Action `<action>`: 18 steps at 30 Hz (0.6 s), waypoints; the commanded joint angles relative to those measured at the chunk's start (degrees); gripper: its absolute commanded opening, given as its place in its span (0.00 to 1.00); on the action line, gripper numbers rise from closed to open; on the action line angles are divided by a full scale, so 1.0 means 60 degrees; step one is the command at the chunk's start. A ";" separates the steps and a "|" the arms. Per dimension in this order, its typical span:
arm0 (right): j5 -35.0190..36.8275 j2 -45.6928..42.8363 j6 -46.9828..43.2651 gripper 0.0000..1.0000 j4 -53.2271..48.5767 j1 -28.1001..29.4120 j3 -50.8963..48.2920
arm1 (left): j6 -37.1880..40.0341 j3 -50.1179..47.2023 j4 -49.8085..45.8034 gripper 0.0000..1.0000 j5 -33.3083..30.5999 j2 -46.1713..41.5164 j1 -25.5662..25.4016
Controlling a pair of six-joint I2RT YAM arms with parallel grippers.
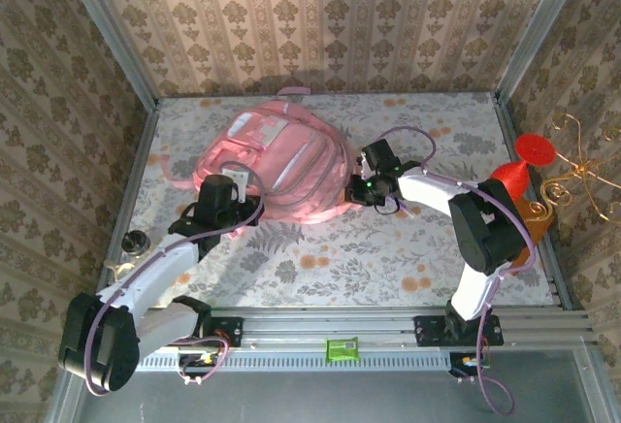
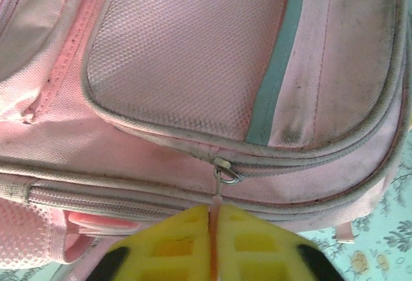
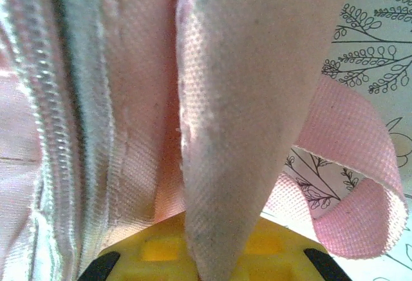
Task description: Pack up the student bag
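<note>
The pink student bag lies flat at the back middle of the table. My left gripper sits at its near left edge, its yellow fingers slightly parted around the thin pink zipper pull that hangs from the metal slider. At the bag's right edge my right gripper is shut on a fold of the bag's pink fabric, which runs down between its yellow fingers. A zipper track runs along the left of the right wrist view.
A loose pink strap loop lies on the floral tablecloth. A red funnel-shaped object and a gold wire stand are at the table's right edge. A small dark item lies at the left edge.
</note>
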 commanded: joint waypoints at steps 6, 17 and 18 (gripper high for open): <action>-0.0118 -0.0852 0.0117 0.11 0.0357 0.0466 -0.0666 | 0.0150 0.0237 -0.0191 0.64 -0.1141 -0.0907 -0.0712; -0.0274 -0.0996 0.0361 0.13 0.0956 0.0845 -0.1002 | 0.2172 0.3838 -0.1860 0.80 -0.3117 0.2654 -0.3504; -0.0295 -0.0996 0.0364 0.14 0.0963 0.0835 -0.1002 | 0.2357 0.4184 -0.2039 0.81 -0.3241 0.3115 -0.3685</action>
